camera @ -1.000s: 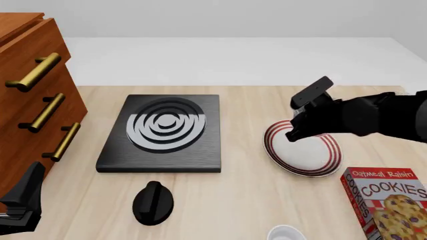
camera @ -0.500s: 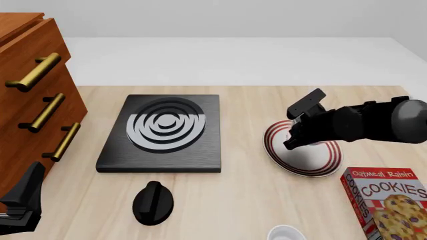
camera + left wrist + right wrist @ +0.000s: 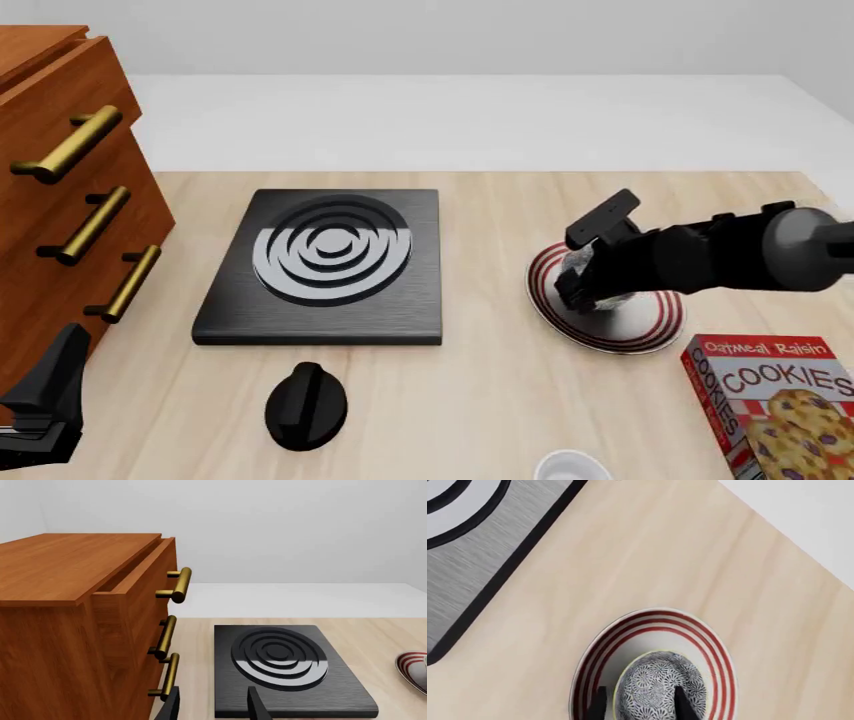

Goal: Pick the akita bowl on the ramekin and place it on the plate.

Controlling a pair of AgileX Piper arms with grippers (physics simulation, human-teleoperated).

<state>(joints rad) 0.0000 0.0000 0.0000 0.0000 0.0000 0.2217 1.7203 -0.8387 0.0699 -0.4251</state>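
right gripper (image 3: 577,283) low over plate (image 3: 649,334) — akita bowl (image 3: 603,300) beneath

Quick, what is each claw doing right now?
Left claw: open, holding nothing.
Right claw: around the speckled bowl over the plate.

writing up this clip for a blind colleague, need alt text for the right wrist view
Looking down past the right gripper, its jaws sit either side of the speckled akita bowl, which is over the middle of the red-ringed plate. The plate rests on a light wooden table, with a corner of a black slab at one edge.
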